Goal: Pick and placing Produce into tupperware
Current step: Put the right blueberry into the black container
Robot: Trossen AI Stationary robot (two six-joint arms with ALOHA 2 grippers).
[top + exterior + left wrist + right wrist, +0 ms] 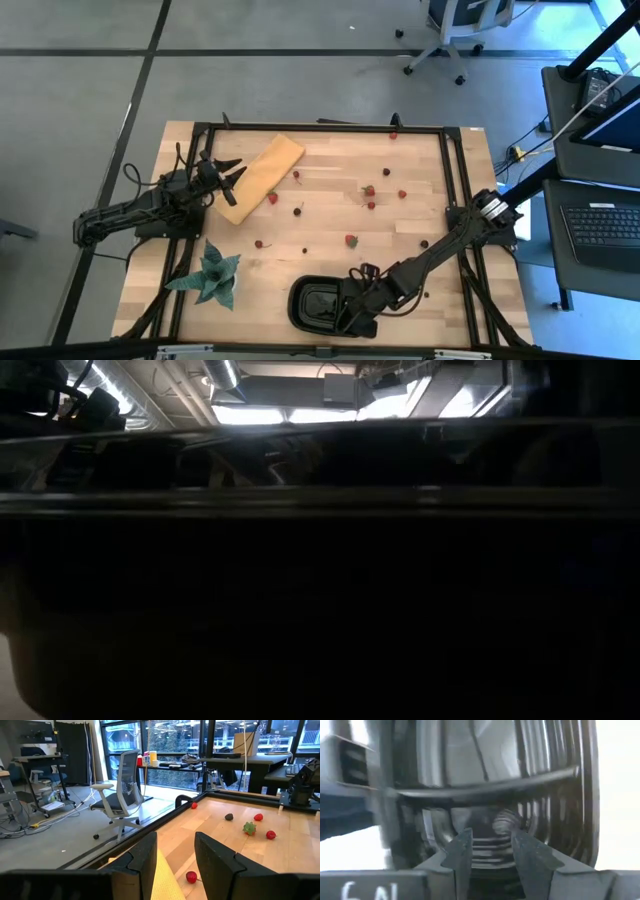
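The black glossy tray sits near the table's near edge; its ribbed inside fills the right wrist view and its dark wall blocks the low view. My right gripper hangs open over the tray's right part with nothing between its fingers. Small red fruits and darker berries lie scattered on the wooden table. My left gripper waits open at the table's left, over the tan cloth, with a red fruit just ahead.
A green spiky plant stands at the near left, beside the tray. A black frame runs round the table top. More fruits lie toward the far right. An office chair and desks stand beyond the table.
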